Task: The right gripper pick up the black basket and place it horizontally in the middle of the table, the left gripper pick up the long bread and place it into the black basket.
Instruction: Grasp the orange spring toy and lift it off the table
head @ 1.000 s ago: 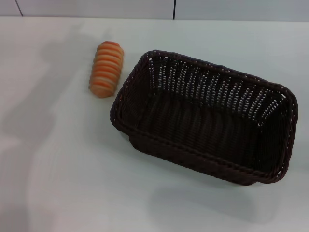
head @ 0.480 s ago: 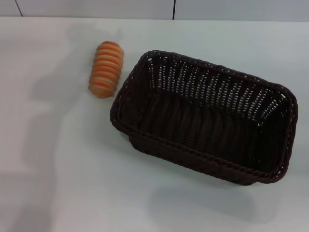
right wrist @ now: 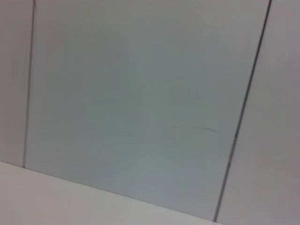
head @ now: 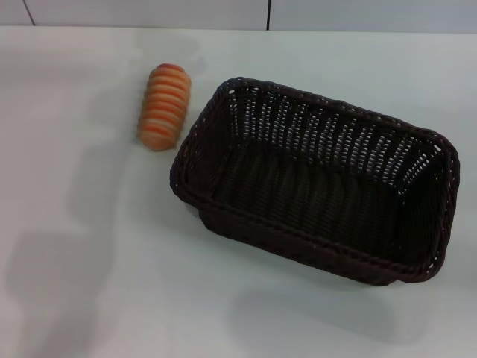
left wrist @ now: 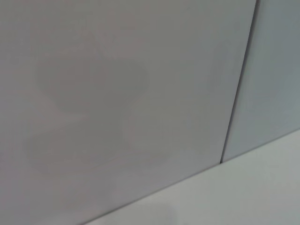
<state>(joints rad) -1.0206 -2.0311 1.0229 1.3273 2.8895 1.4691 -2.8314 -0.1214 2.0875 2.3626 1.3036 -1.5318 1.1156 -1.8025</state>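
The black basket (head: 317,181) is a large dark woven wicker basket standing upright and empty on the white table (head: 104,283), at the middle right of the head view, turned at a slant. The long bread (head: 164,105) is an orange loaf with pale cross ridges lying on the table just beyond the basket's left end, apart from it. Neither gripper shows in any view. Both wrist views show only a pale panelled wall (left wrist: 117,93) and a strip of table (right wrist: 56,197).
A pale wall with dark seams (head: 268,13) stands along the table's far edge. Faint shadows lie on the table at the left (head: 67,268) and in front of the basket (head: 313,313).
The basket and bread have not moved. The faint shadow on the left of the table has shifted and spread toward the front.
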